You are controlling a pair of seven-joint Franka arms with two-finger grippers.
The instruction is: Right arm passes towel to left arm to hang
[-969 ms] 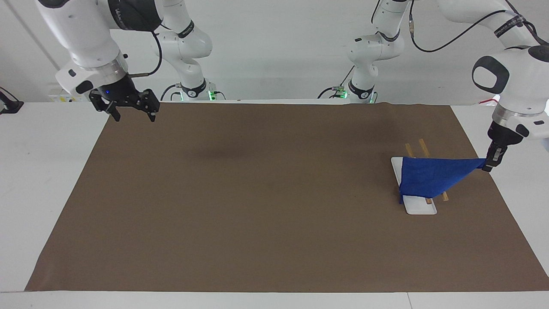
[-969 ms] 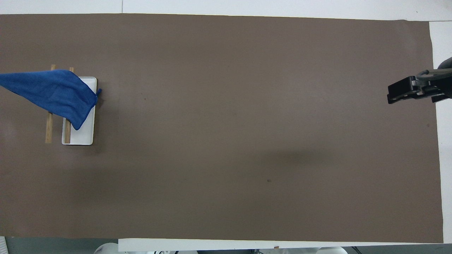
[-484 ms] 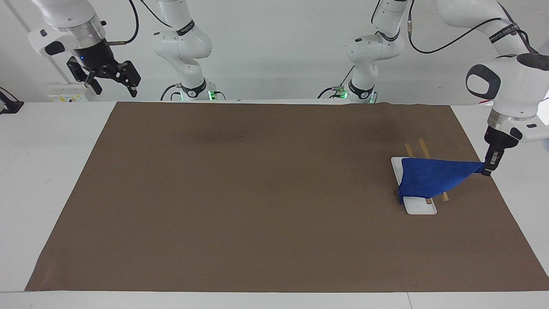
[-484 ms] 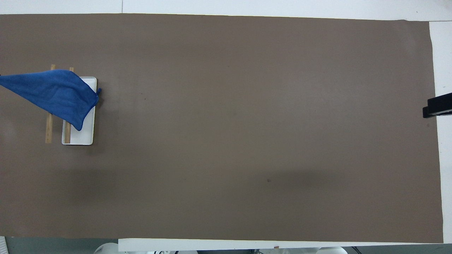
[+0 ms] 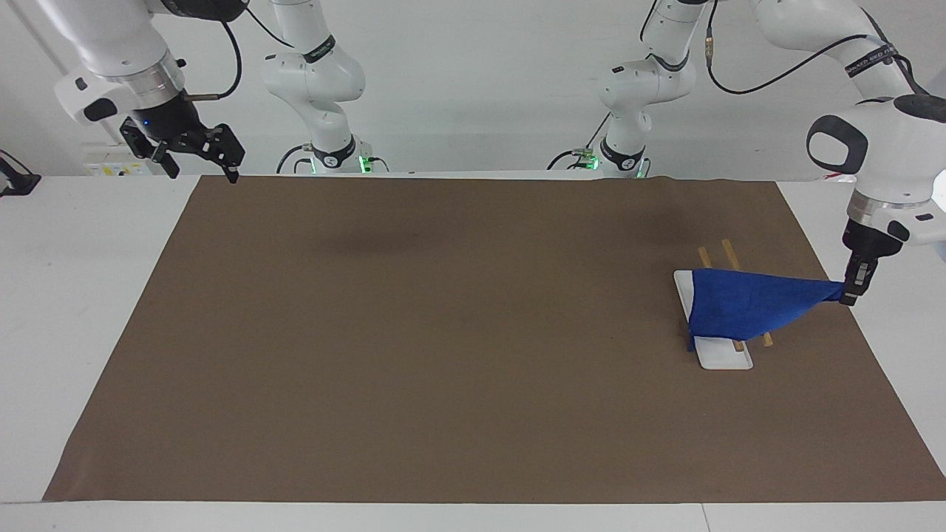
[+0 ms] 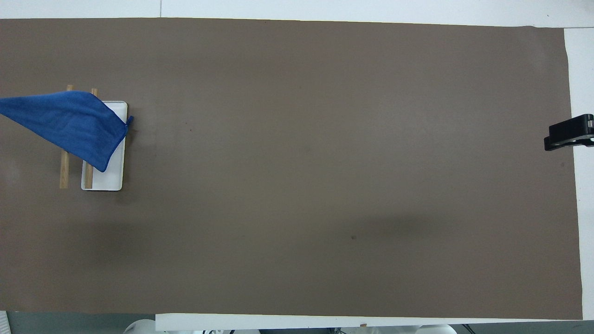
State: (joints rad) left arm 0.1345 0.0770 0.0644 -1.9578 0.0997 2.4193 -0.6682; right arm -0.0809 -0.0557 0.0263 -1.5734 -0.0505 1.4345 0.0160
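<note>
While my left gripper [image 5: 850, 294] is pinching one corner of the towel [image 5: 746, 304], its fingertips clamped together on the cloth, I am keeping that corner out past the rack [image 5: 728, 255], over the mat's edge at my left arm's end of the table. Held this way, the blue sheet is stretching taut from my fingertips and draping across the two wooden rods, its lower edge hanging down over the white base [image 5: 724, 358]. I judge this pull is meant to spread the towel evenly before I let go, so the hanging looks nearly done.

My right gripper [image 5: 196, 151] is waiting with its fingers spread apart and holding nothing, raised over the middle of the mat's side edge at my right arm's end of the table, well apart from the towel.

Everything is resting on a brown mat [image 5: 443, 332] that is covering most of a white table [image 5: 74, 295], with a plain white wall [image 5: 480, 74] rising past my arm bases.
</note>
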